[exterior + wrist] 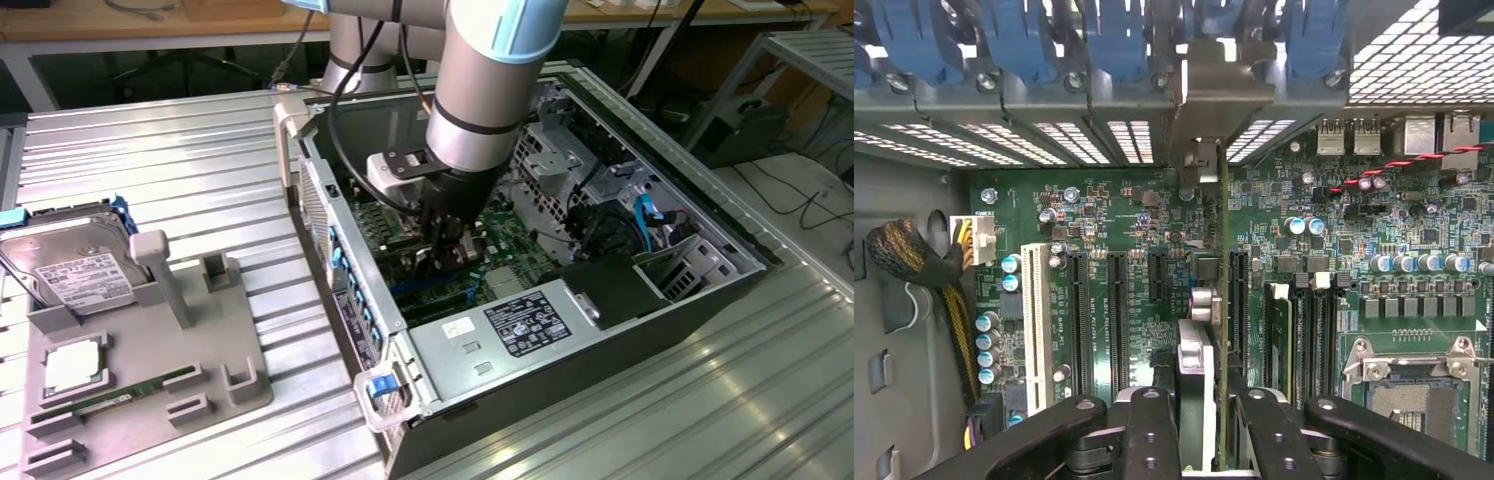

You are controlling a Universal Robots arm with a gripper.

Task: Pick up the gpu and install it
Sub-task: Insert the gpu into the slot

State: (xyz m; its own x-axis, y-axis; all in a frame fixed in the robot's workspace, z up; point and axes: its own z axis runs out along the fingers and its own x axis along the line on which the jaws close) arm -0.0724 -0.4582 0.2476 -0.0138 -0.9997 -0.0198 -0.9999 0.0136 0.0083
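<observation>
Wrist view had the hand (1199,420) clamped on the gpu (1199,300), edge-on above the motherboard (1124,270) slots. Pickup looked done; seating wasn't.

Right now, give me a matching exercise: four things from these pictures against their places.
Things:
1. gpu
2. hard drive
3. memory stick
4. gripper

Places:
A. standing on its long edge in the grey holder's slot
B. inside the computer case, clamped on the card
C. edge-on above the motherboard slots
D. propped in the grey holder on the table

Pairs: 1-C, 2-D, 3-A, 4-B
</observation>
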